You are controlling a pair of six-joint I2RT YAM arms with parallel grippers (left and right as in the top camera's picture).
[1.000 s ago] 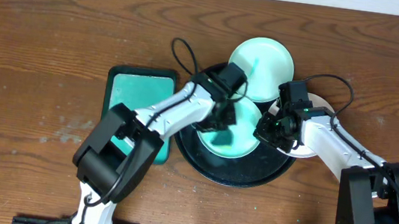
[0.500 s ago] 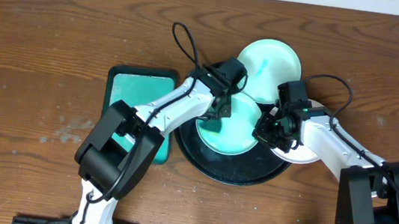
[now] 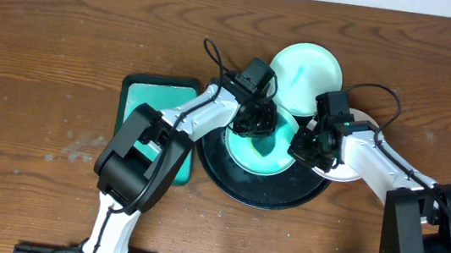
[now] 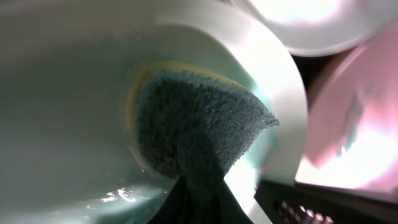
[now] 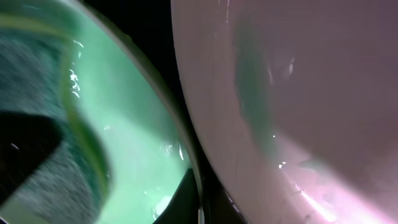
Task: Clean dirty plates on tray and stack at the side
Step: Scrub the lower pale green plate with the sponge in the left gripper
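The black tray (image 3: 260,197) holds a pale mint plate (image 3: 256,157) in its middle. My left gripper (image 3: 258,120) is shut on a dark sponge with a yellow backing (image 4: 193,124) and presses it on this plate (image 4: 68,106) near its middle. My right gripper (image 3: 302,145) is shut on the plate's right rim; one finger (image 5: 189,199) lies inside the rim (image 5: 130,124). A second mint plate (image 3: 305,66) with a teal smear overlaps the tray's far edge. A third, white plate (image 3: 361,121) lies at the tray's right, under my right arm, and fills the right half of the right wrist view (image 5: 298,93).
A rectangular teal-green tray (image 3: 156,102) lies left of the black tray, partly under my left arm. Brown wooden table (image 3: 46,55) stretches to the left and far side. Both arms cross over the black tray.
My left gripper has moved the sponge from the plate's near left part up and right towards its middle. The far plate shifted slightly right. The right gripper has kept its hold.
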